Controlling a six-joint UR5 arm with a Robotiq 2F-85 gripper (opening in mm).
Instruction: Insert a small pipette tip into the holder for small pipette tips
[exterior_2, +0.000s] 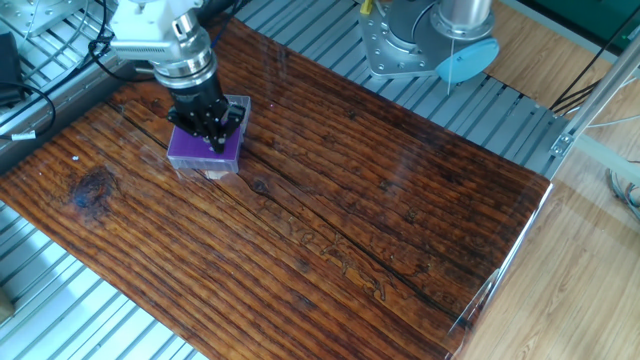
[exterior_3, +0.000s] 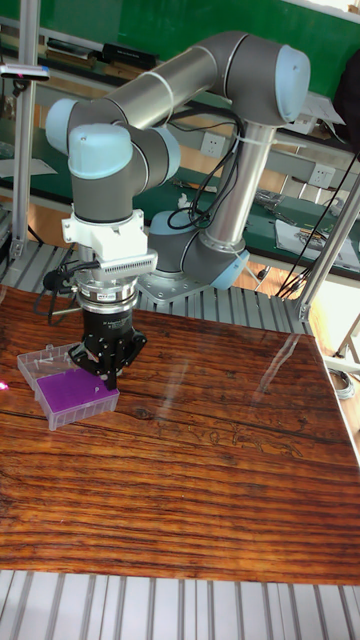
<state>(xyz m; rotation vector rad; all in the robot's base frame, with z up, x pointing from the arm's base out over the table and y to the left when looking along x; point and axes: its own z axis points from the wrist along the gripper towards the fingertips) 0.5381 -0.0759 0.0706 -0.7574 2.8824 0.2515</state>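
Fixed view: clear holder (exterior_2: 205, 152) with purple grid top.

The end effector (exterior_2: 213, 142) hangs right over the purple-topped tip box (exterior_2: 205, 150), blocking access from above. The worktop (exterior_2: 380, 220) stretches bare to the box's right.

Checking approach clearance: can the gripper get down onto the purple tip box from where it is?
Probably yes. The gripper hangs right above the tip box, nothing between them; the table around it shows no obstacles.

no legible text, labels, brands or numbers in either view
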